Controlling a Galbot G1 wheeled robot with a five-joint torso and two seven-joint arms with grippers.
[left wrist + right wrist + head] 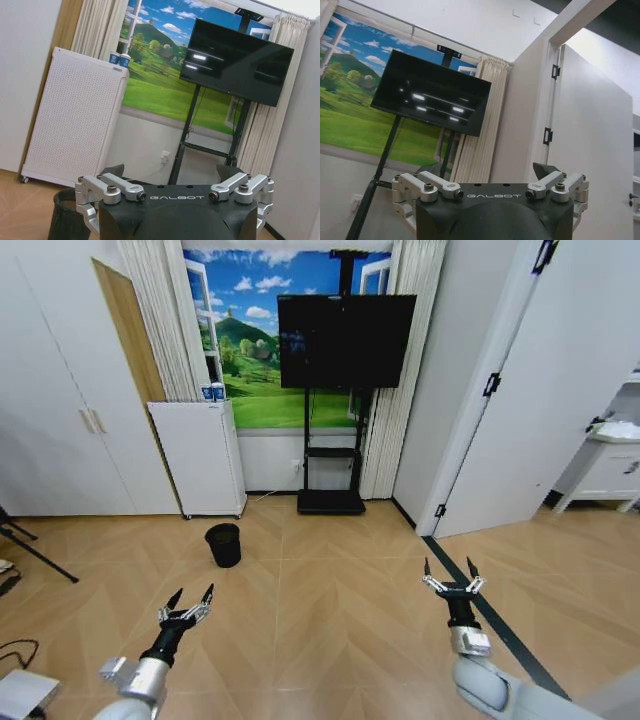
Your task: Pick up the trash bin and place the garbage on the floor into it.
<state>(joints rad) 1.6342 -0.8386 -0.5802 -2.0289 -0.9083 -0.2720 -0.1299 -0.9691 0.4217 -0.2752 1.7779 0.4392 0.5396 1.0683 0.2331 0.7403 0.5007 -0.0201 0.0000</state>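
Note:
The trash bin (223,544), small, round and black, stands upright on the wood floor ahead and slightly left. In the left wrist view its rim (62,212) peeks out behind the gripper body. My left gripper (194,592) hovers open a short way in front of the bin, a little to its left, with nothing between its fingers. My right gripper (449,566) is open too, held over the floor well to the right of the bin. The garbage is out of view.
A white perforated cabinet (200,455) stands against the wall behind the bin. A TV (345,340) sits on a black stand with a flat base (330,502). An open white door (540,390) is on the right, a tripod leg (35,555) and a white box (22,692) are at the left.

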